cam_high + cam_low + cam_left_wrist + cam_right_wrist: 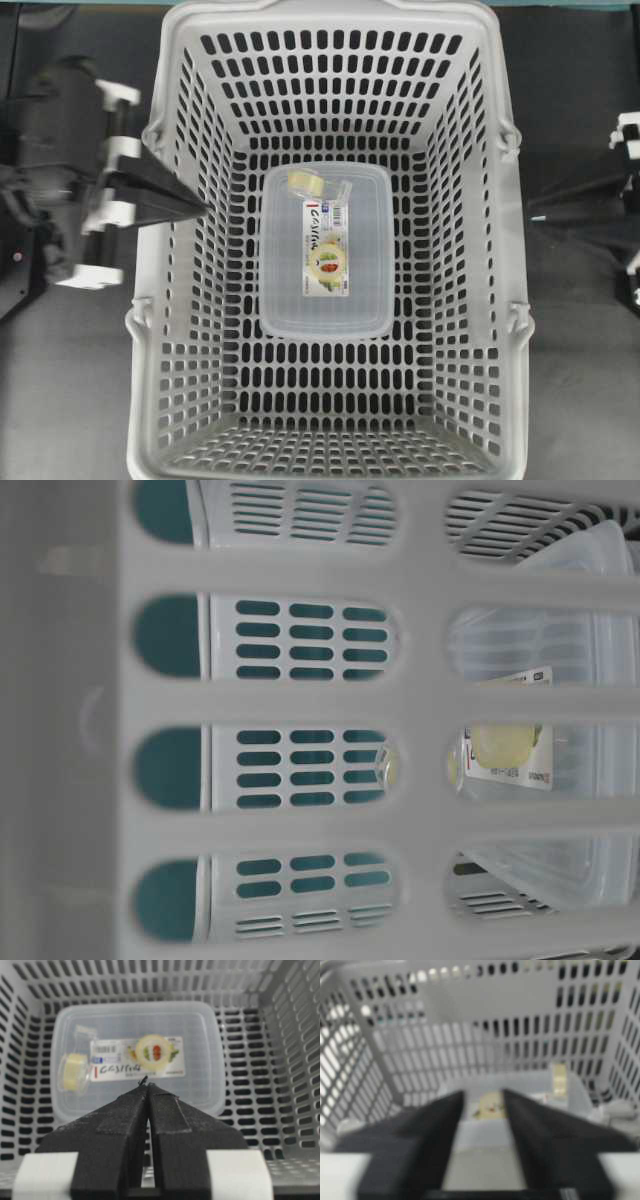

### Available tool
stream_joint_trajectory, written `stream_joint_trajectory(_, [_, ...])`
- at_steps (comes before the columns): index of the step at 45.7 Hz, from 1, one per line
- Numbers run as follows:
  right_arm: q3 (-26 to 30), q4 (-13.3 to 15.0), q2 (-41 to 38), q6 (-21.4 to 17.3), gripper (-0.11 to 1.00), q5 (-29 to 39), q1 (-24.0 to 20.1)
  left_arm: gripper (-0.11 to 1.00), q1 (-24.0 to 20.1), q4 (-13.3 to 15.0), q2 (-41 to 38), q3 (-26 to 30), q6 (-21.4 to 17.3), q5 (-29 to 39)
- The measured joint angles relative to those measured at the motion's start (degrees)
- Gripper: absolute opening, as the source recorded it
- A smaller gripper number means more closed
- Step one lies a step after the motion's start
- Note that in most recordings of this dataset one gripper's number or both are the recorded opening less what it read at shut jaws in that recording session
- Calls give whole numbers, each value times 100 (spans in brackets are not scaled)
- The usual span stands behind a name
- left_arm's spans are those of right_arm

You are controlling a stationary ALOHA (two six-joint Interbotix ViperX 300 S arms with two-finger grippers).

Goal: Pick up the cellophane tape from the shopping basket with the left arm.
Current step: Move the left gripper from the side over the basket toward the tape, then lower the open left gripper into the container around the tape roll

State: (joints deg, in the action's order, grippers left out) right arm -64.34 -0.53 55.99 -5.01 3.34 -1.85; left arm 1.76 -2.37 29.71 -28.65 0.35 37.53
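Even, soft light falls from above, so the shopping basket [330, 60] reads bright and sharp in the overhead view, with only faint shadow under its rim and the dark table [70, 400] around it nearly swallowing detail. At table level the near basket wall sits so close to the lens that its bars are washed-out and smeared, while things seen through the slots stay fairly crisp. The left wrist view is clear apart from a little softness on the near fingers [120, 1145], but the right wrist view is blurred throughout, its fingers [420, 1150] mere dark shapes.
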Motion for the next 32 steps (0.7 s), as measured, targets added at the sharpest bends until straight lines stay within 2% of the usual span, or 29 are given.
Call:
stream_joint_trajectory(4, [0, 0, 9, 0, 72, 0, -18, 1, 9, 0, -360, 246, 0, 158])
stream_joint_trajectory(7, [0, 0, 26, 0, 80, 0, -18, 3, 9, 0, -633, 457, 0, 308])
stream_joint_trajectory(11, [0, 0, 35, 0, 80, 9, -26, 19, 9, 0, -984, 747, 0, 519])
stream_joint_trajectory(19, [0, 0, 79, 18, 78, 0, -26, 69, 9, 0, -1775, 1310, -53, 1046])
stream_joint_trajectory(23, [0, 0, 88, 18, 78, 0, -26, 87, 0, 9, -2136, 1512, -88, 1283])
stream_joint_trajectory(26, [0, 0, 88, 18, 78, 0, -26, 91, 0, 0, -2408, 1679, -105, 1424])
stream_joint_trajectory(32, [0, 0, 88, 18, 78, 0, -26, 90, 9, 0, -2927, 2004, -105, 1503])
